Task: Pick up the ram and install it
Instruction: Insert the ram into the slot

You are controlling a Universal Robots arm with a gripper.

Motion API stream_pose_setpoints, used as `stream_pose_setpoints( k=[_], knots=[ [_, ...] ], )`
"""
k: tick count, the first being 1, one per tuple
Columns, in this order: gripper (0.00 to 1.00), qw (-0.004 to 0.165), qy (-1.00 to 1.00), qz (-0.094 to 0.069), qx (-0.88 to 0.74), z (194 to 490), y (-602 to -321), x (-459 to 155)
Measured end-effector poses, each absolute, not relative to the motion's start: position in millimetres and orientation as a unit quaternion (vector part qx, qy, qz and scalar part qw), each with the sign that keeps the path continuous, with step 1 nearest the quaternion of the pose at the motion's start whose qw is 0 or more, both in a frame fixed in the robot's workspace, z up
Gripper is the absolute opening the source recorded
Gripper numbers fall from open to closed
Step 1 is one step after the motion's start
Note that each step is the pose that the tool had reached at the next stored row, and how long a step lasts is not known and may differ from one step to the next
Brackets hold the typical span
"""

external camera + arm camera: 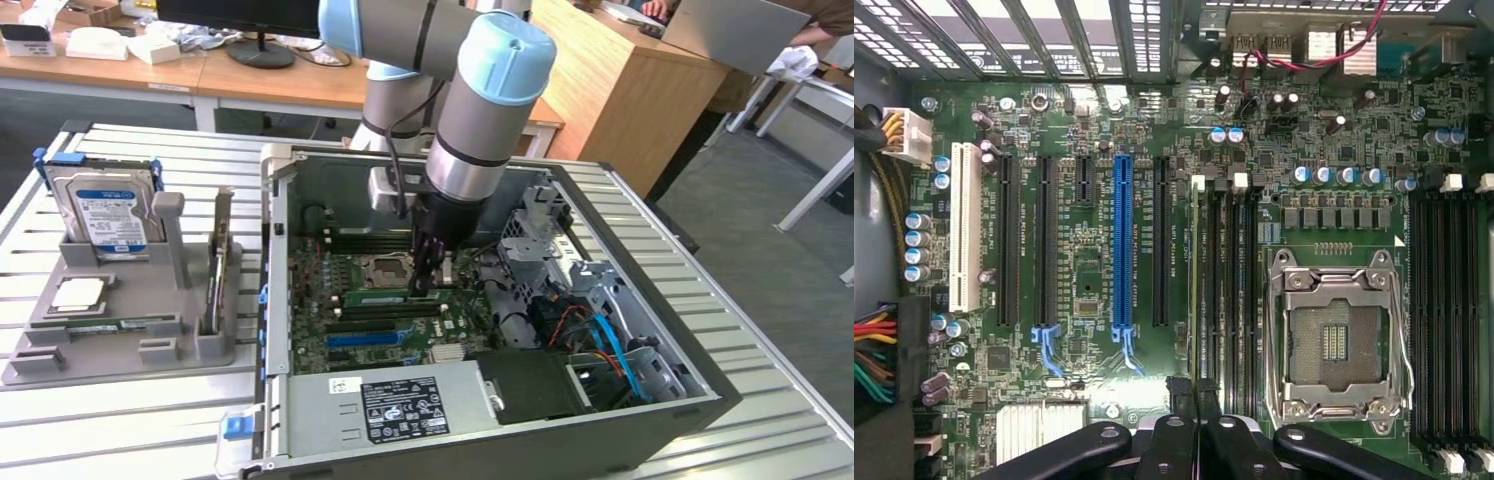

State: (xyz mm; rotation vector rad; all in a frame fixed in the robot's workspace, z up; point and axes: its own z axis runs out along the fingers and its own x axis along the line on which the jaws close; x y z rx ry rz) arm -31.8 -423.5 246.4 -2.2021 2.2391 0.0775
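The pincer [1195, 392] is seen closed on the ram [1195, 280], the two black fingers [1176, 395] being pressed together against the thin green board, which is viewed edge-on; in the exterior view the gripper [430, 288] is lowered inside the open computer case [694, 390], its tips met on the ram [387, 297]. The ram is laid along a memory slot just beside the CPU socket [1341, 335], between that socket and the long blue slot [1122, 240] of the motherboard [1084, 280]; whether it is fully seated cannot be told. The arm [487, 110] is held steeply downward over the case; a power supply [387, 405] is fitted at the case's near end. At the exterior view's left, well apart from the case, a hard drive [110, 212] is stood upright in a grey holder [120, 300] on the slatted table [134, 420].
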Motion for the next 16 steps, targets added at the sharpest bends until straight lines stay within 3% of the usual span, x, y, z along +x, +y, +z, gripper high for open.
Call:
stream_pose_setpoints(
  k=[16],
  knots=[
    [0.11, 0.0, 0.713, 0.024, -0.701, 241.7, -422.3, -32.1]
  ],
)
